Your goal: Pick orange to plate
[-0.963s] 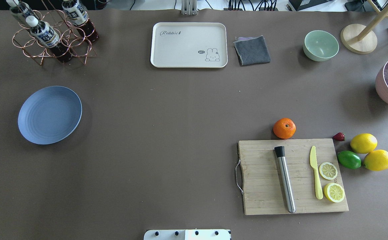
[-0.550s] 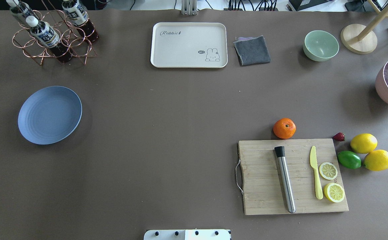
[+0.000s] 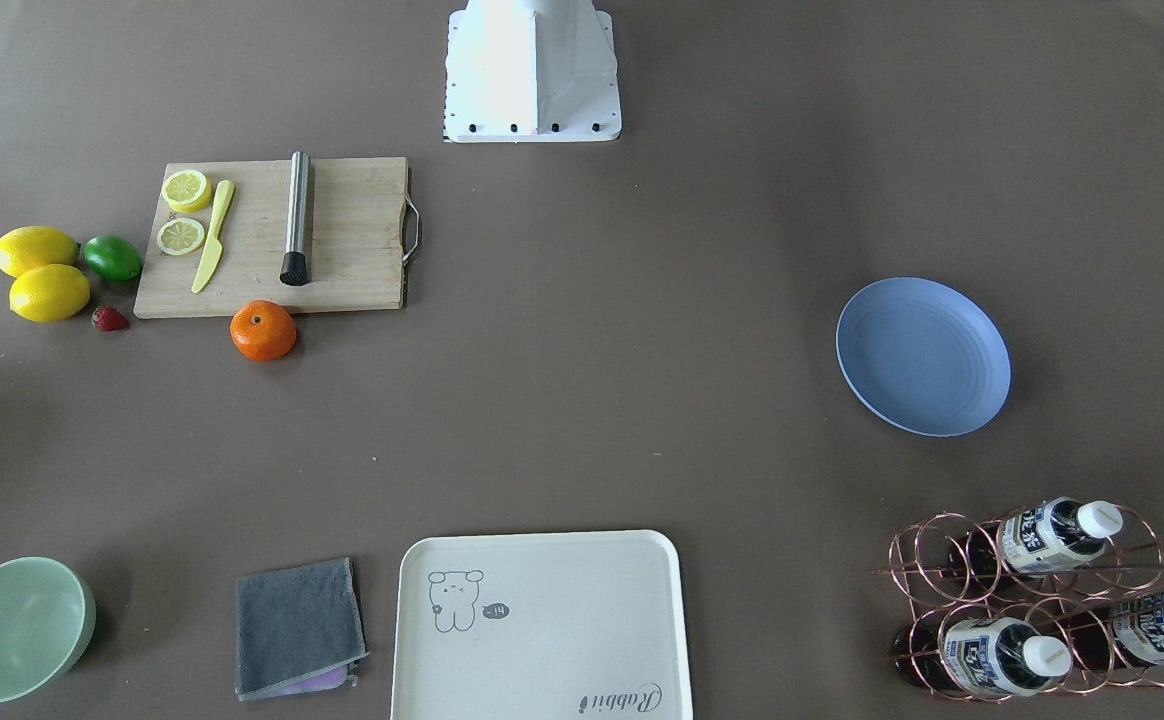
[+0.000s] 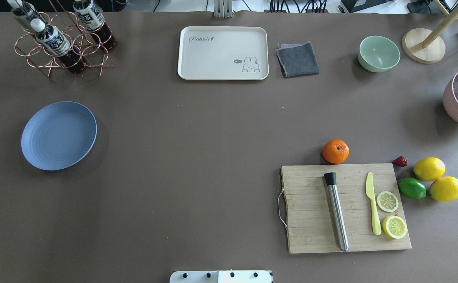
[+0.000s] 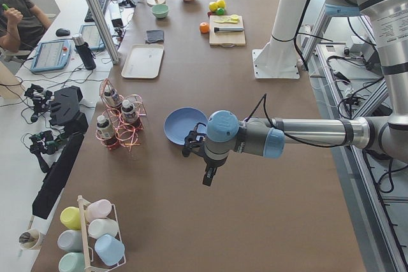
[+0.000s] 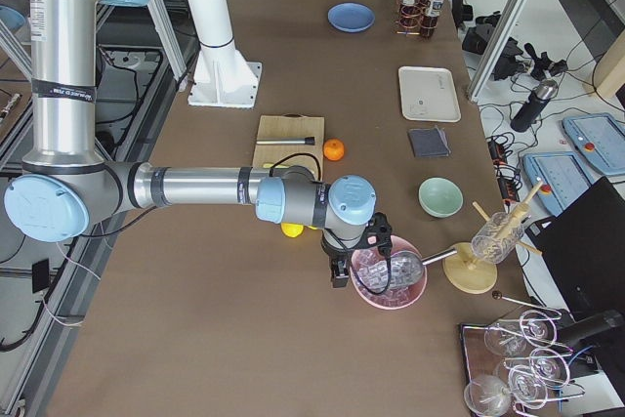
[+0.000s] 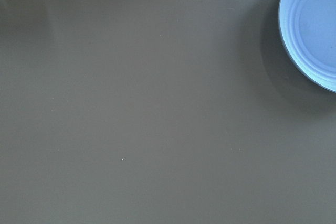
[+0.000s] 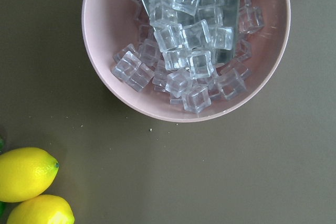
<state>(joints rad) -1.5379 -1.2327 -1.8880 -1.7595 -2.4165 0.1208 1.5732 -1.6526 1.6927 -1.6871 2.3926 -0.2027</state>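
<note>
reach orange (image 4: 335,151) | right side, just beside board (image 4: 345,208) far edge; plate (image 4: 58,135) well apart, left | right gripper (image 6: 339,271), left gripper (image 5: 207,175): spread open | tip: drop from above, straddle fruit, clear board edge

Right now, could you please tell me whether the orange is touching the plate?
Apart. The overhead view shows the orange by the cutting board and the plate far across the table, bare brown surface between them.
</note>
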